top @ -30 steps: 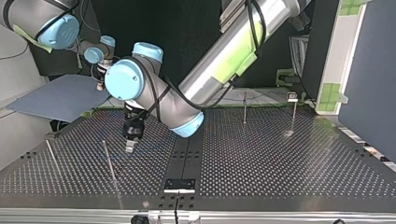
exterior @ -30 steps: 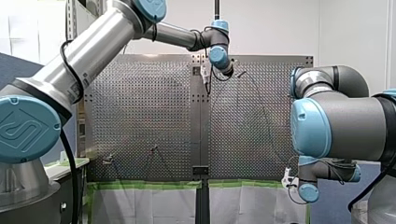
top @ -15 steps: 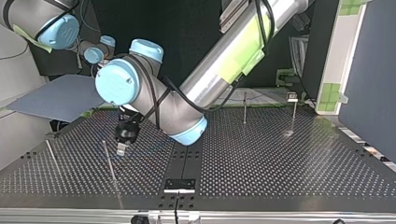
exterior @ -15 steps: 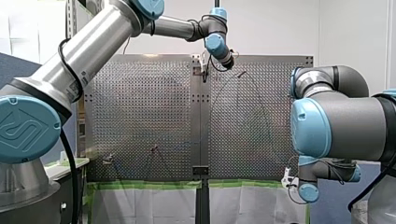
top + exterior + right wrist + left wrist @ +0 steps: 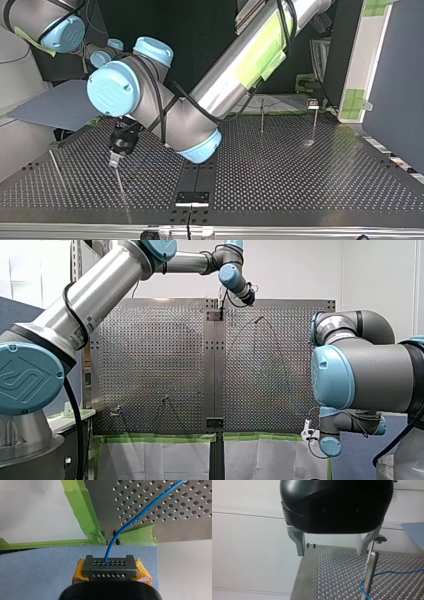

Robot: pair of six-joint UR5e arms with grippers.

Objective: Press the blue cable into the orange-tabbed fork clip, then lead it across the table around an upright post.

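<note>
1. Currently the left gripper point(image 5: 332, 552), black with metal fingers point(image 5: 299, 543), hangs over the perforated table point(image 5: 332, 580). Its jaws are spread wide with nothing between them.
2. An upright post point(image 5: 370, 575) stands just beside one finger. Whether the two touch cannot be told.
3. The blue cable point(image 5: 392, 573) lies low on the table, runs up to this post and curls at its foot. I cannot tell whether it passes around the post or only behind it.
4. The right gripper point(image 5: 109, 566) sits off the table's corner by the green tape point(image 5: 80, 507), over a blue mat point(image 5: 37, 567). Its yellow pads point(image 5: 143, 575) are pressed together on the cable, which climbs from there onto the table.
5. The orange-tabbed fork clip cannot be picked out in any view, so its seating is unverified.
6. Judgement: this is the routing stage, with the loop at the post unconfirmed.
7. Risks:
   - The spread finger is close enough that a small sideways move could knock or bend the post.
   - If the right gripper pulls the line taut and upward, the cable may ride up the smooth post and slip over its top.
   - The same pull could drag the cable out of the clip, if it is seated at all.
   - The slack curl at the post's foot could snag a descending finger.
</note>
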